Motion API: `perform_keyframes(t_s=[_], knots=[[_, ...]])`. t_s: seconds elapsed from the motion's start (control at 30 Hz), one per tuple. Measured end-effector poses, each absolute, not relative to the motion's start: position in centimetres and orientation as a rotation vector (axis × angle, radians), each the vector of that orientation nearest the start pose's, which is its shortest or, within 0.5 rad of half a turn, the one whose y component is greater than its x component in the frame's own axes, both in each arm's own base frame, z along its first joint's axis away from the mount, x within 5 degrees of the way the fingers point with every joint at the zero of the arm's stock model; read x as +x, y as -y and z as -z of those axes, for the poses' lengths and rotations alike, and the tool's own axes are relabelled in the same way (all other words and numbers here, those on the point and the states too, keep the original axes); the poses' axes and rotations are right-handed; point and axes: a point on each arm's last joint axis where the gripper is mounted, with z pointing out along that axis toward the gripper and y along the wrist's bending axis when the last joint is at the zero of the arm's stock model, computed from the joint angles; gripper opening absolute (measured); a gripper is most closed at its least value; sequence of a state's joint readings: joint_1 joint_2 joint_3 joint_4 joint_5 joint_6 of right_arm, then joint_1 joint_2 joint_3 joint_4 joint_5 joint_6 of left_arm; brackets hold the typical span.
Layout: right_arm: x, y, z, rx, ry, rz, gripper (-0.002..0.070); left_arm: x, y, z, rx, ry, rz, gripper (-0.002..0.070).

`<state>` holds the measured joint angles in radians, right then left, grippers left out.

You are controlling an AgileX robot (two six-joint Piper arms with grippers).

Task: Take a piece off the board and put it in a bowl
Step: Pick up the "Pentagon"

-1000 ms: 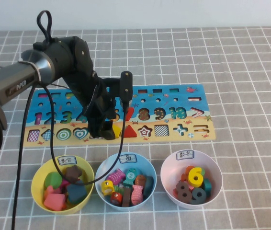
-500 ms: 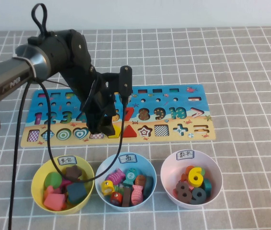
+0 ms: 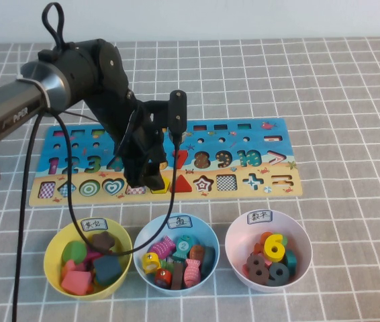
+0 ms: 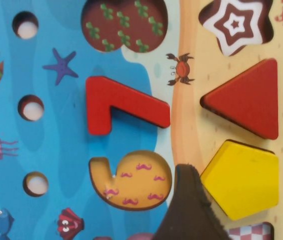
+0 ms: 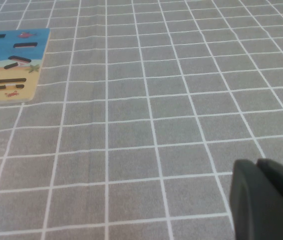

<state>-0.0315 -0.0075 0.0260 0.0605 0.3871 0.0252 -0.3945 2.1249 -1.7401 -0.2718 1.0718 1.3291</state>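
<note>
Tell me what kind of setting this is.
Likely a robot test bench laid out as a children's sorting game: a grey checked tablecloth, a number-and-shape puzzle board, and three labelled bowls, including the yellow bowl.

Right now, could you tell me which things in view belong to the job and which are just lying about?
Job:
yellow pentagon, seated in the board
yellow bowl
left gripper, open, low over the pentagon

Lying about:
red triangle
red 7
blue bowl
pink-white bowl
right gripper, parked over bare cloth
</note>
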Motion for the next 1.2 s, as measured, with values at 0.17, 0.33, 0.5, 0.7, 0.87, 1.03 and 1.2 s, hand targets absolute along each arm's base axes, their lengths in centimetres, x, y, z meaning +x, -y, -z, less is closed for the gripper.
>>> perform_keyframes(t_s=[0.17, 0.33, 0.5, 0.7, 0.87, 1.03, 1.2], knots=[[5.2, 0.0, -17.0, 0.091, -1.887, -0.056, -0.0017, 40.6, 19.2, -19.3, -2.458, 2.354, -0.245, 0.0422], [5.2, 0.0, -17.0, 0.091, -1.887, -0.056, -0.0017, 40.7, 19.3, -18.7, -2.450, 2.348, -0.251, 0.0422], [5.2, 0.0, -17.0, 0.091, -1.887, -0.056, -0.0017, 40.7, 19.4, -18.7, -2.460, 2.354, -0.238, 0.0422], [5.2, 0.0, -17.0, 0.091, -1.887, -0.056, -0.0017, 40.7, 19.4, -18.7, -2.461, 2.355, -0.237, 0.0422], [5.2, 0.0, -17.0, 0.091, -1.887, -0.056, -0.0017, 40.8, 19.4, -18.7, -2.459, 2.354, -0.238, 0.0422], [5.2, 0.0, -17.0, 0.091, -1.887, -0.056, -0.0017, 40.8, 19.5, -18.2, -2.450, 2.347, -0.246, 0.0421], [5.2, 0.0, -17.0, 0.091, -1.887, -0.056, -0.0017, 40.8, 19.5, -18.2, -2.453, 2.346, -0.244, 0.0421]])
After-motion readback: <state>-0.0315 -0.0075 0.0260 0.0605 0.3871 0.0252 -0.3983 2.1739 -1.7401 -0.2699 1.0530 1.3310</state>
